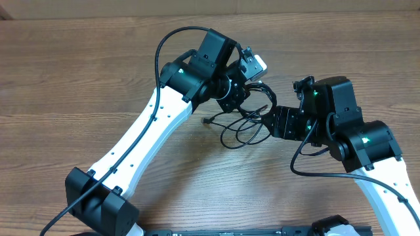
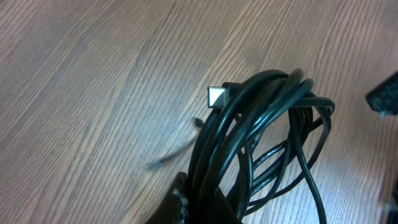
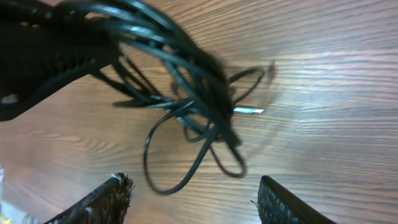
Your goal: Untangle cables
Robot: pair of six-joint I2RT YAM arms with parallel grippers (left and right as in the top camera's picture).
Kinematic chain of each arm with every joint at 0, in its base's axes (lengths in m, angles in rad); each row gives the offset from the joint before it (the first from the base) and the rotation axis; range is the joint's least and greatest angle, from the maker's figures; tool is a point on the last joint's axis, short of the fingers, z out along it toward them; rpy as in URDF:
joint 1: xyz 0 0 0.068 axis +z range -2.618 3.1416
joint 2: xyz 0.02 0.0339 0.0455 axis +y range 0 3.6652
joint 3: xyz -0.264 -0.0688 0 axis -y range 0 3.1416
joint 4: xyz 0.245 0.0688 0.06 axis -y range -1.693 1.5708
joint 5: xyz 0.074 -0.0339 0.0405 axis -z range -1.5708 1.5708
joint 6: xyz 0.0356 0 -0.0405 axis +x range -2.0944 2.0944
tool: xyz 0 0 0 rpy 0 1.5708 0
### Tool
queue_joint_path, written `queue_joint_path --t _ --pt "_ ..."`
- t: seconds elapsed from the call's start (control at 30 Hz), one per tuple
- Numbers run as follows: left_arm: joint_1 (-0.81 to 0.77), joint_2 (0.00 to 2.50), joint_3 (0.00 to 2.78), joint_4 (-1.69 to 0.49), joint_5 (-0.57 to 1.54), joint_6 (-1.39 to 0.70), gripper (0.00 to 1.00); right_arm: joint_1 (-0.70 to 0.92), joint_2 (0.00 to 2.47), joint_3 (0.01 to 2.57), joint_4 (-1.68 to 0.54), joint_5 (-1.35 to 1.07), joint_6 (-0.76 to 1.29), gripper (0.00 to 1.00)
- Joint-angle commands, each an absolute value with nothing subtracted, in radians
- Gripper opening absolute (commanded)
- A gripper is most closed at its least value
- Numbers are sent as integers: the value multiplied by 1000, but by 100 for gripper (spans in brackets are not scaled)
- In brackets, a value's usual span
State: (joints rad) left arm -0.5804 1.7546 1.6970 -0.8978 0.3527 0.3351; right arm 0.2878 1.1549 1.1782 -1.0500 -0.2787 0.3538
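Observation:
The cables are a bundle of thin black loops with a silver-tipped plug sticking out. My left gripper is shut on the bundle, which passes between its fingers and hangs well above the wooden table. In the overhead view the cables dangle between both arms, the left gripper above them and the right gripper beside them. My right gripper stands open with nothing between its fingers. The loops and a silver plug lie just ahead of it.
The wooden table stretches bare to the left and back. Thicker black arm cables loop off the right arm. The left arm's white link crosses the front left. The left gripper's dark body fills the right wrist view's upper left.

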Motion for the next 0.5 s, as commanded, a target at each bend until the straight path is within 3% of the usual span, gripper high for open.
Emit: queue_joint_path --t 0.0,0.13,0.2,0.27,0.47 --pt "-575 1729 1706 -893 402 309 4 285 1150 1198 -1031 -225 256 61" --pt "-575 1729 1706 -893 457 309 4 285 1156 1198 -983 -217 73 51" --pt "-575 1729 1706 -894 469 304 11 285 1158 1198 -966 -217 26 33" --pt "-575 1729 1706 -898 471 299 11 285 1158 1198 -955 -217 24 29" --pt "-575 1729 1706 -908 500 299 11 285 1158 1198 -952 -155 24 30"
